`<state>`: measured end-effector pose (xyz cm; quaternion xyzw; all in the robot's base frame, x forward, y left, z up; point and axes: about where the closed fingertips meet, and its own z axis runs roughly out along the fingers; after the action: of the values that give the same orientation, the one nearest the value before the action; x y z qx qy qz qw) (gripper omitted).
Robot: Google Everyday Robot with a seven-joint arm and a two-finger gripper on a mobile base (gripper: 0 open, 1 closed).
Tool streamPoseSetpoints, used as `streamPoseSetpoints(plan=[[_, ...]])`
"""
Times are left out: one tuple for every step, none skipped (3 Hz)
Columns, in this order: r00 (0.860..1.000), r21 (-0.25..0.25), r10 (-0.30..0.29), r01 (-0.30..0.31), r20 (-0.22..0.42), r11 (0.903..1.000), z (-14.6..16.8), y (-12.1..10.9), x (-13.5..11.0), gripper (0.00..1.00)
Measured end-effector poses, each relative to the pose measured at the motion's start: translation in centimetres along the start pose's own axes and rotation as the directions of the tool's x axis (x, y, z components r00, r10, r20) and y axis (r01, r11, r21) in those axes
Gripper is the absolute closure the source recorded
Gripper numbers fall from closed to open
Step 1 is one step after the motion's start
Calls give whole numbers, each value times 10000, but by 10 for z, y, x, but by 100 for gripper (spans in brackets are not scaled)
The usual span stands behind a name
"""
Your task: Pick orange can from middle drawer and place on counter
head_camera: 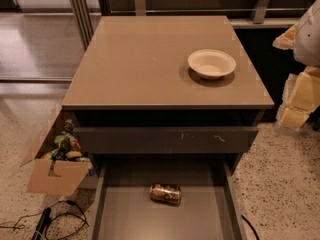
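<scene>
Reach comes first: the small shiny orange-gold can [165, 194] lies sideways in the open dark grey middle drawer [125, 219]. Your tool [300, 89], far right, state you cannot tell, must come down over it.

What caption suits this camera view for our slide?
The orange can lies in the open middle drawer; bowl on counter; gripper at right edge.

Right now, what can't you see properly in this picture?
- Camera view, gripper at the right edge beside the counter: cut off by the frame.
- Print on the orange can: too small to read.
- Near end of the middle drawer: cut off by the bottom edge.
- Contents of the cardboard box: too small to name.
</scene>
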<state>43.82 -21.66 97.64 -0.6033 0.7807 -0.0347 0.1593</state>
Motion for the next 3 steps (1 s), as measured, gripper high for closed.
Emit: streamPoseSetpoints(plan=[[9999, 18, 40, -40, 136, 10000, 4, 1, 2, 0], [9989, -270, 135, -123, 453, 9996, 20, 10, 3, 0], [9946, -601, 407, -350, 952, 9976, 56, 34, 4, 0]])
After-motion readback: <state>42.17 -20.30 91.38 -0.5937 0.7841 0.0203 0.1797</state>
